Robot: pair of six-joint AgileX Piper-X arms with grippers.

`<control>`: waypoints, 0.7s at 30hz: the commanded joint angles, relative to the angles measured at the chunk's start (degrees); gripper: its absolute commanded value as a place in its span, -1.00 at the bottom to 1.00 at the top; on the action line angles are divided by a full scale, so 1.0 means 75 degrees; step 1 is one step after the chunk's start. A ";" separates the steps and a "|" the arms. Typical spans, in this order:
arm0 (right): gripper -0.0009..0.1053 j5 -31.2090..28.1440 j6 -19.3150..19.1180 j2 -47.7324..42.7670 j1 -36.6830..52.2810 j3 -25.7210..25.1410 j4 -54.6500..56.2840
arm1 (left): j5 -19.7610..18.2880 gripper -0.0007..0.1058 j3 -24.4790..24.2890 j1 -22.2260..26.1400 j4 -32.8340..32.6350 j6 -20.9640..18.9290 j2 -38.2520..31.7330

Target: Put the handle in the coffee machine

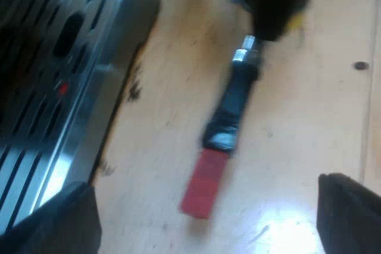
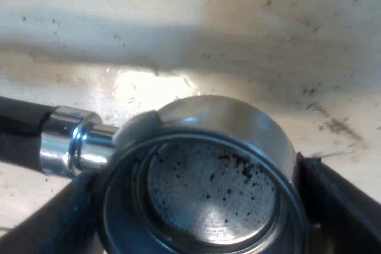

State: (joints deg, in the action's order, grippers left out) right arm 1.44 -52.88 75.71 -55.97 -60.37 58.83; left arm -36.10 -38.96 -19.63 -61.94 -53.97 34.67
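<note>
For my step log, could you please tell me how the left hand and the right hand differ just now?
The left hand is open with nothing between its fingers; the right hand is shut on the round head of the metal holder. The left hand hovers beside the espresso machine, above the red end; the right hand is at the opposite end. Both are at the one holder.
</note>
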 commanded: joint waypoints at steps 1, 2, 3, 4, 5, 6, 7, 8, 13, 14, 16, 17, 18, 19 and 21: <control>-0.98 0.0514 -0.0611 -0.0395 0.0254 -0.0110 0.0045 | -0.0148 0.43 -0.0072 -0.0671 -0.0330 0.0457 0.0282; -0.98 0.0646 -0.0845 -0.0504 0.0331 -0.0139 0.0075 | -0.0086 0.43 -0.0070 -0.0942 -0.0331 0.0391 0.0407; -0.98 0.0680 -0.0924 -0.0534 0.0361 -0.0148 0.0087 | -0.0029 0.43 -0.0070 -0.1025 -0.0317 0.0373 0.0449; -0.98 0.0803 -0.1061 -0.0631 0.0411 -0.0169 0.0088 | 0.0076 0.43 -0.0070 -0.1252 -0.0245 0.0369 0.0573; -0.98 0.0886 -0.1156 -0.0698 0.0419 -0.0190 0.0088 | 0.0242 0.43 -0.0070 -0.1398 -0.0073 0.0261 0.0684; -0.98 0.0926 -0.1207 -0.0748 0.0418 -0.0209 0.0088 | 0.0299 0.43 -0.0070 -0.1491 -0.0008 0.0225 0.0737; -0.98 0.0947 -0.1211 -0.0814 0.0418 -0.0221 0.0088 | 0.0418 0.43 -0.0070 -0.1567 0.0176 0.0140 0.0818; -0.98 0.1044 -0.1210 -0.0895 0.0418 -0.0218 0.0088 | 0.0460 0.43 -0.0070 -0.1587 0.0317 0.0065 0.0913; -0.98 0.1330 -0.1210 -0.1153 0.0418 -0.0218 0.0273 | 0.0566 0.43 -0.0070 -0.1586 0.0623 -0.0136 0.1306; -0.98 0.1426 -0.1210 -0.1216 0.0418 -0.0218 0.0249 | 0.0564 0.43 -0.0070 -0.1586 0.0638 -0.0135 0.1418; -0.98 0.1515 -0.1195 -0.1333 0.0418 -0.0218 0.0222 | 0.0528 0.43 -0.0070 -0.1586 0.0635 -0.0135 0.1600; -0.98 0.1556 -0.1193 -0.1411 0.0418 -0.0218 0.0224 | 0.0473 0.43 -0.0070 -0.1586 0.0635 -0.0114 0.1719; -0.98 0.1564 -0.1194 -0.1437 0.0418 -0.0218 0.0224 | 0.0441 0.43 -0.0070 -0.1586 0.0665 -0.0102 0.1777; -0.98 0.1642 -0.1194 -0.1509 0.0418 -0.0218 0.0224 | 0.0393 0.43 -0.0070 -0.1586 0.0715 -0.0075 0.1885; -0.98 0.1736 -0.1194 -0.1599 0.0418 -0.0218 0.0224 | 0.0356 0.43 -0.0070 -0.1586 0.0813 -0.0074 0.2026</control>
State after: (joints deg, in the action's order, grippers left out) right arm 13.05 -60.88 64.81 -53.17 -61.12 60.94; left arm -32.67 -39.25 -31.32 -56.54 -54.33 49.83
